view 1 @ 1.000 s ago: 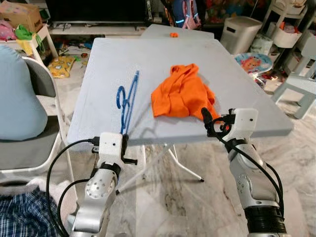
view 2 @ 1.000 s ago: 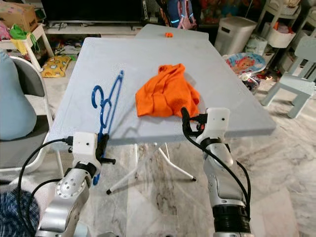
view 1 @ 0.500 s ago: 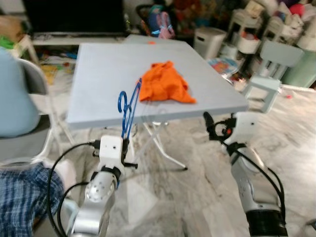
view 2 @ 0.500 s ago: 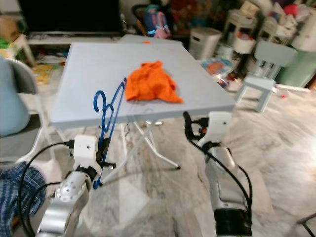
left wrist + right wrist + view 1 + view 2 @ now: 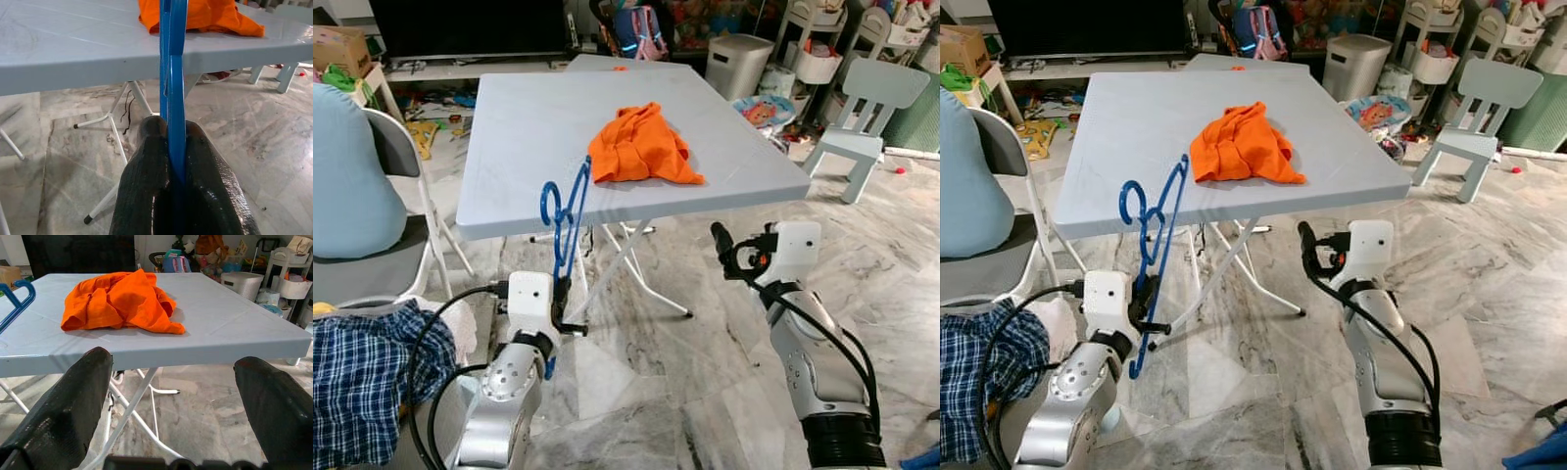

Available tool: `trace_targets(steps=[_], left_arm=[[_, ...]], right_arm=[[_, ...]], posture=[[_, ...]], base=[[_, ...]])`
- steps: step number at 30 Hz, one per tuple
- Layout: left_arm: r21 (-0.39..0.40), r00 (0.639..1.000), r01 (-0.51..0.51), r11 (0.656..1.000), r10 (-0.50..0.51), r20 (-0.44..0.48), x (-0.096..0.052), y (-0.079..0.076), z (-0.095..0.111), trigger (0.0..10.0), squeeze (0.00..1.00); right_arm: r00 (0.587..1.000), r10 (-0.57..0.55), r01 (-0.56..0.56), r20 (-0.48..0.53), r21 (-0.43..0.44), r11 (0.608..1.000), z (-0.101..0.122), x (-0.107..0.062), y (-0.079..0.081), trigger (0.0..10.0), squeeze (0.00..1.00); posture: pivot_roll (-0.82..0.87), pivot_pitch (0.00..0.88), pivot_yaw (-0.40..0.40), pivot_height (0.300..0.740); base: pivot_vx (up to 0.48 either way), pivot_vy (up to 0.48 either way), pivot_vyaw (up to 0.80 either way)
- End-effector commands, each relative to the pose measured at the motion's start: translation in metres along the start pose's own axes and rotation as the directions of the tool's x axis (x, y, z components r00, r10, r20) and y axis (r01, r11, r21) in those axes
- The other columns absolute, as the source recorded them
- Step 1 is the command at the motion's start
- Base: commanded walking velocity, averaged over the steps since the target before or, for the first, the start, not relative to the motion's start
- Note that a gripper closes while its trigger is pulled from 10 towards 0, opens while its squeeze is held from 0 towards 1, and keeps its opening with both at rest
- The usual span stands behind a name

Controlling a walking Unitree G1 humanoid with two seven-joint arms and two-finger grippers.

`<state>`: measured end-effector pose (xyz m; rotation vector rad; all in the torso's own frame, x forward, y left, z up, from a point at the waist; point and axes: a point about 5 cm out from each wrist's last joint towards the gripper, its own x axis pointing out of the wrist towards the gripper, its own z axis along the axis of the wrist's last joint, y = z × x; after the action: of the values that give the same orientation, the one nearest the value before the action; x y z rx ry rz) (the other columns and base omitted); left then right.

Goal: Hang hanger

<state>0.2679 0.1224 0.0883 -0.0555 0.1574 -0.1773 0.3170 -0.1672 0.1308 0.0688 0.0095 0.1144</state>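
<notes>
Gripping the blue hanger [image 5: 564, 227] upright in front of the table's [image 5: 538, 117] near edge, the left gripper [image 5: 171, 161] clamps tight (right gripper [image 5: 173, 396] spread wide, holding nothing, at about table height).

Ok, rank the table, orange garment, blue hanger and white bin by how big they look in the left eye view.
1. Table.
2. Blue hanger, held in the left pincer, and orange garment: similar; the hanger is nearer, so unsure.
3. White bin, farthest away.

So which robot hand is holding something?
The left gripper. Its fingers are shut on the blue hanger, held upright before the table. The right gripper is wide open with nothing between its fingers.
</notes>
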Motion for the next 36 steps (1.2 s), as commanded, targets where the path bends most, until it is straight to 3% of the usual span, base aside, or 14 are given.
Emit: trace_targets(steps=[1,5,8,10,11,13,15,16,18,19,22,29,32,36], left_arm=[[-0.007,1.000,0.016,1.000,-0.016,-0.002,0.003,-0.002,0.003,10.0,0.00],[0.069,0.983,0.125,0.990,-0.114,-0.141,0.001,-0.006,-0.015,10.0,0.00],[0.080,0.978,0.171,0.982,-0.159,-0.135,0.000,-0.001,-0.010,10.0,0.00],[0.180,0.977,0.194,0.964,-0.174,-0.121,0.000,0.007,-0.004,10.0,0.00],[0.262,0.966,0.245,0.934,-0.212,-0.148,-0.002,0.012,-0.003,10.0,0.00],[0.293,0.950,0.295,0.909,-0.247,-0.188,-0.006,0.015,-0.004,10.0,0.00],[0.293,0.948,0.302,0.907,-0.253,-0.195,-0.006,0.016,-0.004,10.0,0.00],[0.349,0.864,0.491,0.798,-0.396,-0.312,-0.019,0.014,-0.011,10.0,0.00],[0.366,0.822,0.560,0.743,-0.443,-0.357,-0.025,0.012,-0.014,10.0,0.00],[0.431,0.799,0.600,0.673,-0.481,-0.361,-0.028,0.011,-0.013,10.0,0.00],[0.505,0.809,0.588,0.631,-0.465,-0.360,-0.024,0.018,-0.007,10.0,0.00],[0.517,0.779,0.626,0.584,-0.501,-0.378,-0.024,0.014,-0.002,10.0,0.00],[0.517,0.764,0.643,0.565,-0.518,-0.384,-0.024,0.011,-0.004,10.0,0.00],[0.513,0.748,0.660,0.549,-0.544,-0.381,-0.024,0.004,-0.004,10.0,0.00]], right_arm=[[1.000,0.007,-0.007,-0.013,-0.002,1.000,0.001,0.002,-0.001,10.0,0.00],[0.996,0.087,-0.087,-0.008,-0.095,0.992,0.004,0.004,-0.002,10.0,0.00],[0.985,0.171,-0.175,-0.039,-0.210,0.962,0.009,0.009,-0.011,10.0,0.00],[0.967,0.245,-0.254,-0.067,-0.308,0.917,0.015,0.012,-0.020,10.0,0.00],[0.950,0.290,-0.311,-0.113,-0.371,0.875,0.019,0.013,-0.030,10.0,0.00],[0.925,0.346,-0.380,-0.158,-0.407,0.831,0.023,0.013,-0.038,10.0,0.00],[0.919,0.358,-0.394,-0.165,-0.411,0.822,0.024,0.012,-0.039,10.0,0.00],[0.824,0.472,-0.566,-0.315,-0.503,0.653,0.026,0.004,-0.048,10.0,0.00],[0.780,0.502,-0.625,-0.374,-0.510,0.591,0.026,0.001,-0.051,10.0,0.00],[0.735,0.529,-0.677,-0.425,-0.499,0.541,0.025,-0.003,-0.052,10.0,0.00],[0.587,0.583,-0.809,-0.562,-0.428,0.402,0.020,-0.014,-0.054,10.0,0.00],[0.529,0.632,-0.848,-0.567,-0.382,0.367,0.018,-0.014,-0.045,10.0,0.00],[0.480,0.647,-0.877,-0.593,-0.353,0.327,0.008,-0.020,-0.038,10.0,0.00],[0.473,0.647,-0.880,-0.598,-0.354,0.316,0.002,-0.019,-0.032,10.0,0.00]], posture=[[0.06,0.017,-0.064,0.740],[0.06,0.017,-0.064,0.740],[0.07,0.024,-0.065,0.740],[0.07,0.024,-0.065,0.740],[0.07,0.026,-0.069,0.740],[0.07,0.026,-0.069,0.740],[0.07,0.026,-0.069,0.740],[0.07,0.026,-0.069,0.740],[0.07,0.026,-0.069,0.740],[0.07,0.029,-0.074,0.740],[0.07,0.029,-0.074,0.740],[0.08,0.028,-0.071,0.740],[0.08,0.027,-0.066,0.740],[0.07,0.028,-0.065,0.740]], base=[[0.000,0.000,0.00],[0.000,0.000,0.00],[0.000,0.000,0.00],[0.000,0.000,0.00],[0.000,0.000,0.00],[0.000,0.000,0.00],[0.000,0.000,0.00],[0.000,0.000,0.00],[0.000,0.000,0.00],[0.000,0.000,0.00],[0.000,0.000,0.00],[0.000,0.000,0.00],[0.000,0.000,0.00],[0.000,0.000,0.00]])
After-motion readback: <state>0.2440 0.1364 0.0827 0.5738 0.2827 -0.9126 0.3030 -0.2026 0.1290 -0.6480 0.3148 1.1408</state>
